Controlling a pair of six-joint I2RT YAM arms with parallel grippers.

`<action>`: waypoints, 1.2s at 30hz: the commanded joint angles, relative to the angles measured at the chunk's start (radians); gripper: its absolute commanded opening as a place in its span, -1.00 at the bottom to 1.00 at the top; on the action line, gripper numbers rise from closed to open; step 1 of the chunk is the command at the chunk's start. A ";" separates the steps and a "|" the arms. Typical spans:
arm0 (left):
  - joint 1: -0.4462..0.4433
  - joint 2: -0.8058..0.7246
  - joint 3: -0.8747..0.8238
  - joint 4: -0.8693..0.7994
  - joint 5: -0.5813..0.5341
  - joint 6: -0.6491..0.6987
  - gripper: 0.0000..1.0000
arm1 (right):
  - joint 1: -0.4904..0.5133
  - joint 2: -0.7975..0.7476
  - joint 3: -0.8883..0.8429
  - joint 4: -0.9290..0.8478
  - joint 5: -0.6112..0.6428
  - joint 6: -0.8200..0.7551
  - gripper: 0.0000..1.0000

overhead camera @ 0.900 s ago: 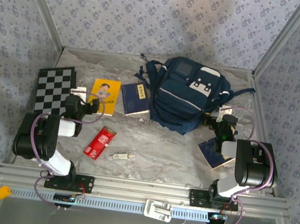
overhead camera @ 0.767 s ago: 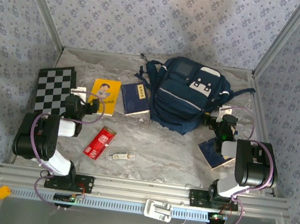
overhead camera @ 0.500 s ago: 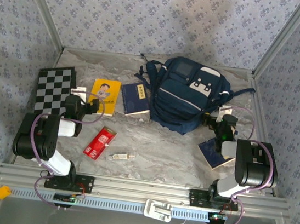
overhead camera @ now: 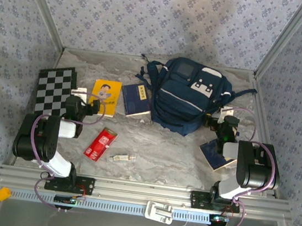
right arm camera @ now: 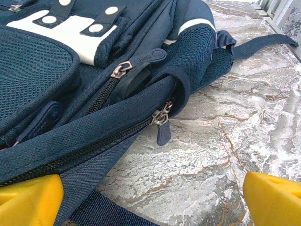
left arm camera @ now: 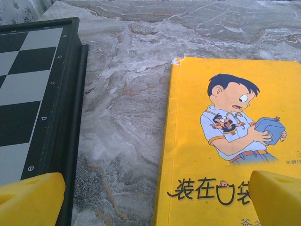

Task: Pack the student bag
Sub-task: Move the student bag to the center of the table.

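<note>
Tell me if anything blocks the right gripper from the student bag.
Nothing visible does. The open right gripper faces the student bag directly; a zipper pull hangs just ahead, above the marble table.

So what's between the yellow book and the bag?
A dark blue booklet lies flat on the table between the yellow book and the bag, seen in the top view.

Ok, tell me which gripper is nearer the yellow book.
Left. The left gripper hangs open over the yellow book's near-left corner, beside the chessboard. The right gripper is across the table, open at the student bag's right side.
</note>
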 commanded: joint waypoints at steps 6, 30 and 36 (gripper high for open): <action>0.006 -0.001 0.025 0.005 0.020 0.010 1.00 | 0.001 -0.008 0.005 0.024 -0.016 -0.007 1.00; 0.006 -0.248 0.050 -0.245 0.028 0.005 1.00 | -0.024 -0.201 0.077 -0.275 -0.041 0.045 1.00; 0.007 -0.441 0.087 -0.437 0.065 -0.110 1.00 | -0.049 -0.380 0.116 -0.446 -0.064 0.145 1.00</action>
